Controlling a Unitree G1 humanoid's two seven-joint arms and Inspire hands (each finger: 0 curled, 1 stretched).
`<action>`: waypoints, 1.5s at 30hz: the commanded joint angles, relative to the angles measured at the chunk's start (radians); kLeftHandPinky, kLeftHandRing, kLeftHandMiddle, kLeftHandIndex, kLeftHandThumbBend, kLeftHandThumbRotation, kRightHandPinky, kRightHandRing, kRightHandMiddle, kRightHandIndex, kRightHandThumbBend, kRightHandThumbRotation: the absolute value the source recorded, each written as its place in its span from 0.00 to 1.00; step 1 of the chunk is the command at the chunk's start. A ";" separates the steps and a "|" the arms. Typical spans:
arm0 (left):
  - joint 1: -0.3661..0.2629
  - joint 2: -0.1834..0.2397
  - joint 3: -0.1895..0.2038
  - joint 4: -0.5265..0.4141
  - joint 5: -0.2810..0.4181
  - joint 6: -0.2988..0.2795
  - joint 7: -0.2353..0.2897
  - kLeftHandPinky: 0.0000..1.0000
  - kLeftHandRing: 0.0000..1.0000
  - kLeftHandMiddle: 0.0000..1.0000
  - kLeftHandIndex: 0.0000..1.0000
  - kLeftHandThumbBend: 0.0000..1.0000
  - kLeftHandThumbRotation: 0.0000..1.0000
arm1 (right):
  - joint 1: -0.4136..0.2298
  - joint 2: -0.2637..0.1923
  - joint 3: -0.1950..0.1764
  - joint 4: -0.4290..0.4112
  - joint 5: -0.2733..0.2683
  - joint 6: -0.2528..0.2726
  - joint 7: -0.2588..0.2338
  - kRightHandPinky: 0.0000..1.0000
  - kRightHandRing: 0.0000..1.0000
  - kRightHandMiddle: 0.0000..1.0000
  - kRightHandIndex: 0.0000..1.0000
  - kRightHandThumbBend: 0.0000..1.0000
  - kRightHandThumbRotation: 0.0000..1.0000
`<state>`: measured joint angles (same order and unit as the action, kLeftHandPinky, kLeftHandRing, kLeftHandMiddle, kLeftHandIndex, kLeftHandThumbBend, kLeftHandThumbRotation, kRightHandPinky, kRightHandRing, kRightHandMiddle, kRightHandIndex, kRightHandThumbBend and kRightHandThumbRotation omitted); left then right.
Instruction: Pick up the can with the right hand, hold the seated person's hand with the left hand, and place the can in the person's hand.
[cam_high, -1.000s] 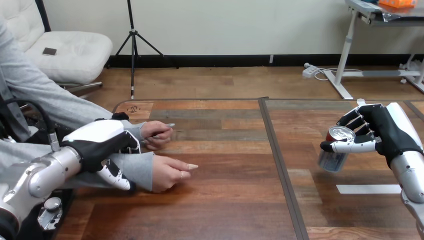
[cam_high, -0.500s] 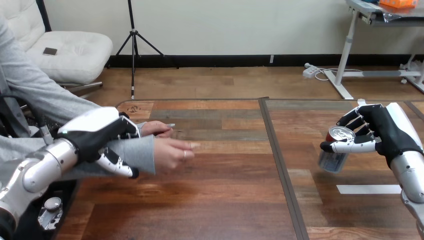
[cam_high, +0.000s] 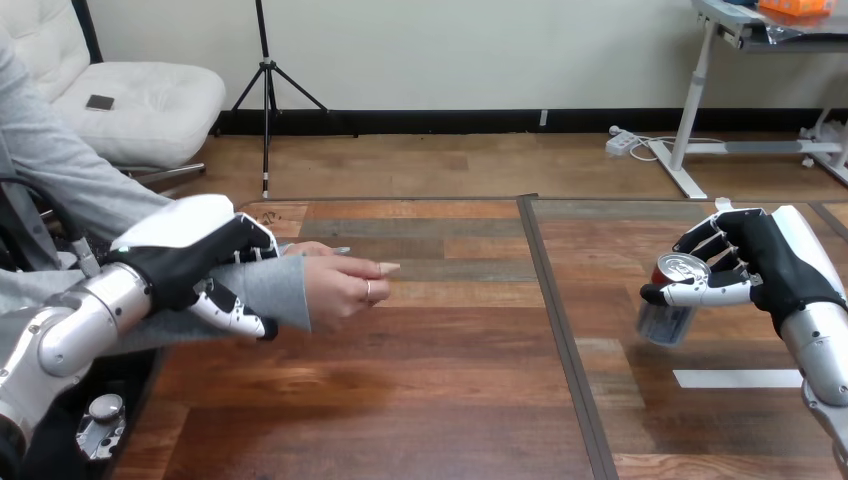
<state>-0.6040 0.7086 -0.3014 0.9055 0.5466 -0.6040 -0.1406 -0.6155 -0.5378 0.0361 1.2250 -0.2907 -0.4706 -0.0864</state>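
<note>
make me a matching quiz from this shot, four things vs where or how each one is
1 silver drink can
2 robot's left hand
3 white tape strip
4 person's nearer hand

a flat on the wooden table
b curled round the person's grey-sleeved wrist
c gripped by the right hand
d stretched out, pointing rightward

Pairs: 1-c, 2-b, 3-a, 4-d

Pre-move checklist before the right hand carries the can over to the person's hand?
1. Grip: right hand curled round the can: ok.
2. Lift: can off the table: cannot tell.
3. Support: left hand curled round the person's wrist: ok.
4. Receiver: person's hand turned palm up: not ok, its back faces up.
5. Path: table bare between can and person's hand: ok.
</note>
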 joint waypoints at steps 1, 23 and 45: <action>-0.042 0.027 0.062 -0.082 -0.039 -0.016 0.050 0.30 0.36 0.43 0.47 0.68 0.00 | -0.060 -0.024 -0.004 -0.050 0.004 -0.024 -0.015 0.35 0.39 0.42 0.44 0.83 0.00; -0.012 0.026 0.108 -0.184 -0.078 0.016 0.007 0.33 0.38 0.45 0.48 0.66 0.00 | -0.071 -0.005 0.010 -0.078 -0.010 -0.022 -0.032 0.29 0.33 0.38 0.43 0.83 0.00; 0.005 -0.024 0.104 -0.223 -0.085 0.029 0.012 0.34 0.39 0.45 0.47 0.65 0.00 | -0.102 0.051 0.012 -0.116 0.001 -0.024 -0.017 0.35 0.39 0.41 0.44 0.82 0.00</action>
<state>-0.5439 0.7137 -0.2418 0.7767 0.5060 -0.5718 -0.1584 -0.6161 -0.5165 0.0423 1.1747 -0.2962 -0.4704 -0.0927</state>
